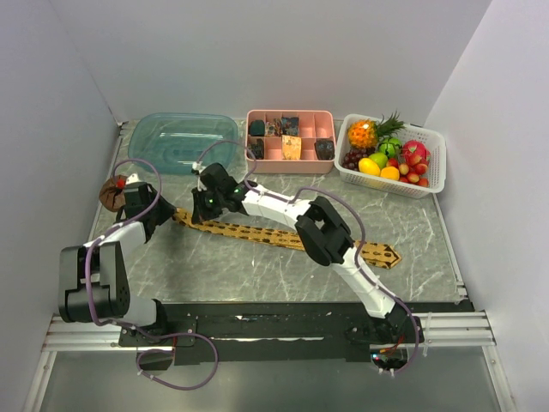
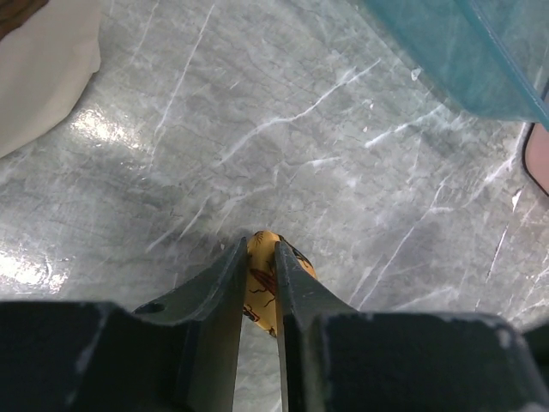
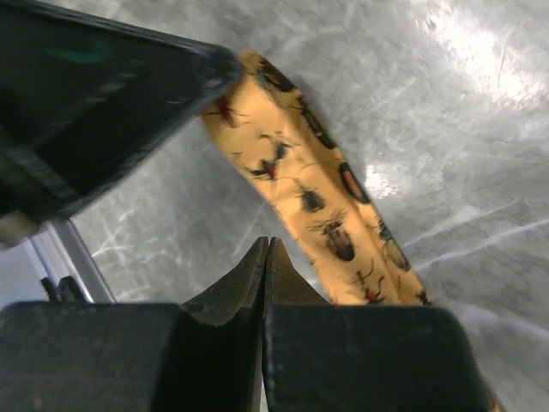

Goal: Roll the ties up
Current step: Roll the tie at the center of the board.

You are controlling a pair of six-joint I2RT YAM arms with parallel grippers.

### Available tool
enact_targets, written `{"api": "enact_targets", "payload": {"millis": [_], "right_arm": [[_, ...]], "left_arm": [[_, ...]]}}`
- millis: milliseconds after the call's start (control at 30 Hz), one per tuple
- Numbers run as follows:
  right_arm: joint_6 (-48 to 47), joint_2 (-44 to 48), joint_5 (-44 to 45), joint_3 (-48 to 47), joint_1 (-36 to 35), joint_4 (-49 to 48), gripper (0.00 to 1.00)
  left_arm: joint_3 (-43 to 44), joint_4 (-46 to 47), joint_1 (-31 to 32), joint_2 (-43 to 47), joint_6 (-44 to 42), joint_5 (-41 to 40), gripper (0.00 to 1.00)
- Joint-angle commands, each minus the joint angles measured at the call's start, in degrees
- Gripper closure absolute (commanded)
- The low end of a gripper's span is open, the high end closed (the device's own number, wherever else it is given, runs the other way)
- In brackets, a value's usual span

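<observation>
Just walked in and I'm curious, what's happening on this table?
Two robot arms are working on a yellow tie that lies stretched flat across the table, not yet rolled. The left claw pinches its narrow end. The right claw is shut and empty, right beside that same end.

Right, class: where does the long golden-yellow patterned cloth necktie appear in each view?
Top external: the golden-yellow cloth necktie lies diagonally across the middle.
Left wrist: bottom centre, its end pinched in the left gripper.
Right wrist: upper centre running to lower right.
Shared landmark: the grey marbled tabletop.
</observation>
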State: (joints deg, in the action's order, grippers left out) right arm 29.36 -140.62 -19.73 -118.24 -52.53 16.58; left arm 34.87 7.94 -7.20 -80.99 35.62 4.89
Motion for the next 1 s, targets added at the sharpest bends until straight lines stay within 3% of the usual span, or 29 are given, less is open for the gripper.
{"api": "enact_targets", "payload": {"millis": [0, 667, 967], "right_arm": [[2.0, -2.7, -1.2, -3.4, 0.4, -2.7, 1.0], [4.3, -7.4, 0.8, -8.1, 0.9, -3.7, 1.0], [4.8, -4.2, 1.7, -0.5, 0.9, -7.0, 1.0]], "left_arm": [[-0.7, 2.9, -0.3, 2.0, -0.1, 2.1, 0.75], [-2.6, 5.9, 1.9, 6.9, 0.2, 10.9, 0.72], [-4.6, 7.2, 3.6, 7.7, 1.2, 13.5, 0.71]]}}
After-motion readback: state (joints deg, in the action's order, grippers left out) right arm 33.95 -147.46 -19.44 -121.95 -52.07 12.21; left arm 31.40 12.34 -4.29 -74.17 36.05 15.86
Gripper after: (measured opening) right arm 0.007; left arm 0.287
